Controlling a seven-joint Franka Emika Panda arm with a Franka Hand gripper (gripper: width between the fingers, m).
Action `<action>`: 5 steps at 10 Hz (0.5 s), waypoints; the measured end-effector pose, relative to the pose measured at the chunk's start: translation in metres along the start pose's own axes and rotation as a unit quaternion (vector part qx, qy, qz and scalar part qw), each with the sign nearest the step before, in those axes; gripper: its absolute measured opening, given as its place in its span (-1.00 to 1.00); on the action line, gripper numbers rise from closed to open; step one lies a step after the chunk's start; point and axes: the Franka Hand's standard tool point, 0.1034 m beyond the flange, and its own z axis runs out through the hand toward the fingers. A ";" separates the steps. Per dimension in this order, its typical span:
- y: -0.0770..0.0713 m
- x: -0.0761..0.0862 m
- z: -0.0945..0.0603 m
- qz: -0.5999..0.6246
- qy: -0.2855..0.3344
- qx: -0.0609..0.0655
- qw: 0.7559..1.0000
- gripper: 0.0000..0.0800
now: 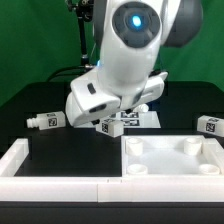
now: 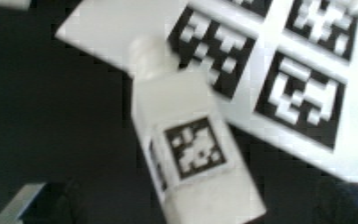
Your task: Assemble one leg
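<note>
The leg point(image 2: 186, 140) looks smooth matt white plastic, the table point(image 1: 70, 152) matt black.

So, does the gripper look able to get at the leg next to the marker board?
Likely yes: the leg lies bare, centred in the wrist view, nothing on it; the marker board sits close alongside.

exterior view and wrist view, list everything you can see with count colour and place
leg: two clear in the exterior view, white with black-and-white tags, one toward that view's left, one at its right edge; the wrist view shows one close up
panel: one, white, round sockets, front, exterior view's right
low wall: one, white, front, exterior view's left
marker board: one, white with black tags, beside the wrist view's leg
table: one, black
backdrop: one, green, behind
arm: one, white, over mid-table
gripper: one, low at mid-table, fingers hidden
</note>
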 end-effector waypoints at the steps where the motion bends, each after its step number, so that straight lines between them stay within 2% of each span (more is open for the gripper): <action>1: 0.000 0.005 0.001 -0.002 -0.001 -0.005 1.000 0.62; 3: -0.012 0.016 0.009 -0.020 -0.010 -0.053 0.998 0.62; 4: -0.013 0.021 0.013 -0.033 -0.007 -0.056 0.998 0.62; 5: -0.004 0.018 0.015 -0.042 -0.005 -0.052 0.998 0.62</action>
